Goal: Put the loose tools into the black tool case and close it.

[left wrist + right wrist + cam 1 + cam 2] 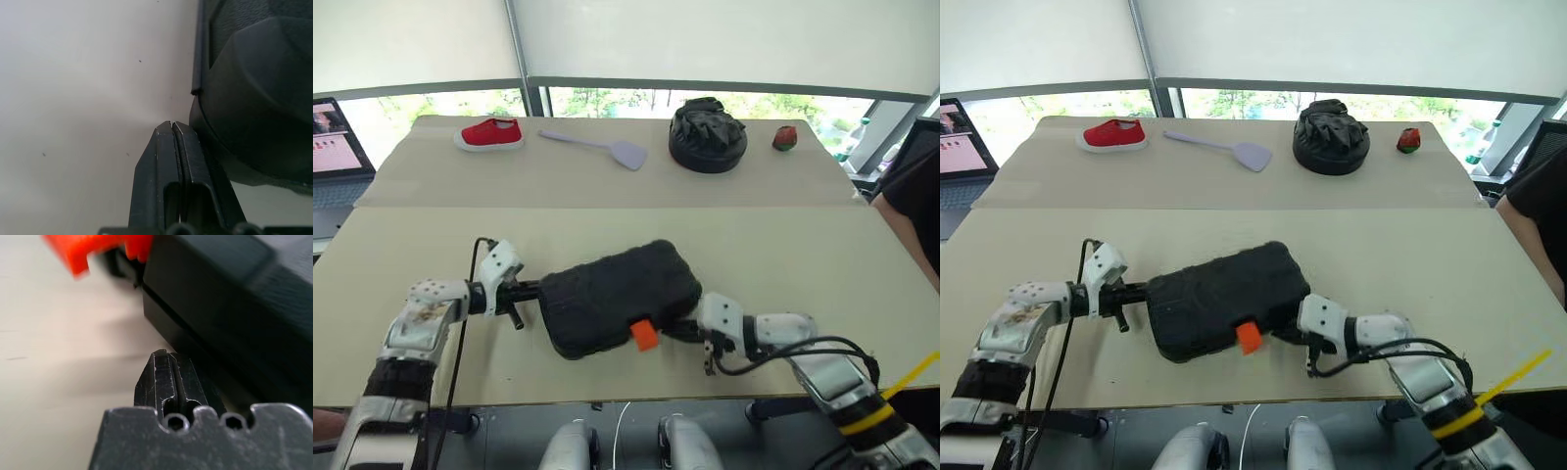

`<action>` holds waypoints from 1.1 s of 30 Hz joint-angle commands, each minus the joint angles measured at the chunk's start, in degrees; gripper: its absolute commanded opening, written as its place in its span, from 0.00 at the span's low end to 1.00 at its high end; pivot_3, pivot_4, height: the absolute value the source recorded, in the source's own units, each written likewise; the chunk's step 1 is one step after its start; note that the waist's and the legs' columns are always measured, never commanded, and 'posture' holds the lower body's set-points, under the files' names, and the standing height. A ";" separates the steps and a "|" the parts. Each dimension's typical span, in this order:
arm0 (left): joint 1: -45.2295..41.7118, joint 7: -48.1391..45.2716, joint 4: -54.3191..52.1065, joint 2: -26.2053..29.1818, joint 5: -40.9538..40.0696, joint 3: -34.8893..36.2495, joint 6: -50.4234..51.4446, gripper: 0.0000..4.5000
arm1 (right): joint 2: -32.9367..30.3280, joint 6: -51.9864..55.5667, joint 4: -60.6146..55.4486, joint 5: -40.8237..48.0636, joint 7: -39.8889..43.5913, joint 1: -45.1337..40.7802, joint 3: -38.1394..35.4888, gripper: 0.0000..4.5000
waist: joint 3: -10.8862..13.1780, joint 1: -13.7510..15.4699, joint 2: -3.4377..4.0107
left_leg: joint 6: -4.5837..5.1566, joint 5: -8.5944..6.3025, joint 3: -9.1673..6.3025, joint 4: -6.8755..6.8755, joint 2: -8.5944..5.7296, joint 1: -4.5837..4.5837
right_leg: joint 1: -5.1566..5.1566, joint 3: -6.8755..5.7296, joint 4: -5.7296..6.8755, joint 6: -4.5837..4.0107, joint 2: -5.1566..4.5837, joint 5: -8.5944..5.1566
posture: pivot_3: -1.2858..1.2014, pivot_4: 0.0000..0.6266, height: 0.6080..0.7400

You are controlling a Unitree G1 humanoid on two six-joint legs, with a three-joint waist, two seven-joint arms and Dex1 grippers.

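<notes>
From the left eye view, the black tool case (619, 297) lay shut on the near part of the worktop (431, 245), its orange latch (644, 335) sticking out of the edge nearest the robot. The left gripper (522, 291) met the case's left end and the right gripper (685, 331) its right end just beside the latch, both with fingers pressed together and holding nothing. That arrangement suggested the two arms were bracing or squeezing the case from either side, perhaps to steady it while the latch was seated. No loose tools lay on the worktop; presumably they were inside, though the closed lid hid them. At the far side sat a red shoe (490, 133), a lilac spatula (597, 147), a black fabric bundle (707, 134) and a small red object (785, 138) too small to identify. A person's arm was cut off at the right edge.

The right eye view showed the same layout and added nothing.

In the left wrist view, the shut fingers (161, 161) rested beside the case's rounded corner; actual contact was hard to judge.

In the right wrist view, the closed fingers (164, 379) sat at the case's side wall, the latch blurred and partly cropped, so whether it had snapped home could not be told.
</notes>
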 commanded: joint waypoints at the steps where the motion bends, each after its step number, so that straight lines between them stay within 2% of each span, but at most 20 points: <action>1: 2.73 0.90 -8.25 0.55 -3.23 1.44 3.61 0.02 | 2.03 -3.61 5.61 -3.09 -3.86 -3.97 -2.86 0.00 | 0.00 -0.01 0.00 | -0.01 0.01 0.00 0.00 0.00 0.00 | 0.00 0.00 0.01 0.00 -0.01 0.01 | 0.52 0.24 1.00; 6: 5.66 3.11 -15.10 2.34 -7.47 6.27 9.49 0.02 | 1.55 -5.78 8.43 -2.83 -1.80 -4.77 -4.69 0.00 | 0.02 0.40 0.01 | -0.03 0.01 -0.03 -0.04 -0.01 -0.04 | -0.02 -0.04 -0.01 0.00 -0.05 0.01 | 0.52 0.24 1.00; 10: 5.75 -7.55 -14.28 14.09 -8.73 6.22 11.43 0.02 | -2.13 -2.19 1.86 4.39 4.63 1.25 -8.72 0.00 | 0.05 0.29 0.04 | -0.03 0.01 -0.04 -0.18 -0.02 -0.03 | -0.06 -0.06 -0.02 -0.02 -0.05 0.01 | 0.52 0.24 1.00; 12: -0.33 -9.46 -14.31 14.85 -11.35 4.03 14.37 0.02 | -4.39 -1.07 -1.44 6.44 6.18 5.42 -10.73 0.00 | 0.08 0.96 0.11 | -0.03 0.01 -0.10 -0.22 -0.02 -0.02 | -0.02 -0.13 -0.07 -0.04 -0.06 -0.01 | 0.52 0.24 1.00; 14: -6.06 -9.36 -15.08 12.53 -13.00 1.34 16.59 0.02 | -5.58 -0.10 -3.46 7.37 6.38 8.33 -12.19 0.00 | 0.09 1.46 0.12 | -0.03 0.02 -0.12 -0.12 -0.06 -0.03 | 0.05 -0.17 -0.09 -0.02 -0.08 -0.01 | 0.52 0.24 1.00; 18: -13.61 -4.97 -17.58 4.09 -13.06 -5.48 19.97 0.02 | -6.21 2.00 -7.35 9.14 5.61 12.23 -14.78 0.00 | 0.08 1.48 0.11 | -0.04 0.03 -0.08 0.05 -0.14 -0.02 | 0.17 -0.01 -0.11 0.11 -0.04 0.07 | 0.52 0.24 1.00; 21: -16.54 0.83 -16.14 -2.49 -8.30 -10.80 18.40 0.02 | -5.66 3.87 -10.27 10.97 4.05 13.49 -17.06 0.00 | 0.10 0.85 0.06 | -0.02 0.02 -0.05 0.11 -0.19 -0.07 | 0.10 0.19 -0.10 0.14 0.11 0.08 | 0.52 0.24 1.00; 23: -18.39 4.92 -12.76 -6.40 -2.13 -16.37 14.80 0.02 | -5.43 4.91 -12.81 11.40 2.86 14.35 -18.33 0.00 | 0.11 0.74 0.06 | -0.02 0.02 -0.08 0.08 -0.20 -0.06 | 0.10 0.22 -0.11 0.12 0.20 0.08 | 0.52 0.24 1.00; 26: -19.14 5.33 -10.33 -7.24 5.89 -24.99 10.74 0.02 | -5.29 6.55 -16.49 12.96 1.83 15.61 -19.85 0.00 | 0.10 0.82 0.05 | -0.02 0.02 -0.10 0.02 -0.21 -0.04 | 0.09 0.24 -0.11 0.10 0.26 0.07 | 0.52 0.24 1.00; 28: -18.89 4.70 -9.31 -7.88 7.24 -27.79 10.97 0.02 | -5.36 8.14 -19.03 14.05 1.48 16.22 -20.39 0.00 | 0.03 0.99 0.12 | -0.02 0.02 -0.12 -0.01 -0.21 0.02 | 0.17 0.26 -0.14 0.09 0.27 0.07 | 0.52 0.24 1.00; 33: -17.44 3.77 -8.81 -9.50 6.95 -29.02 12.20 0.02 | -4.44 10.25 -22.35 14.78 0.03 14.75 -19.53 0.00 | -0.36 1.34 0.19 | 0.02 0.00 -0.10 0.02 -0.16 0.20 | 0.35 0.33 -0.14 0.13 0.19 0.05 | 0.52 0.24 1.00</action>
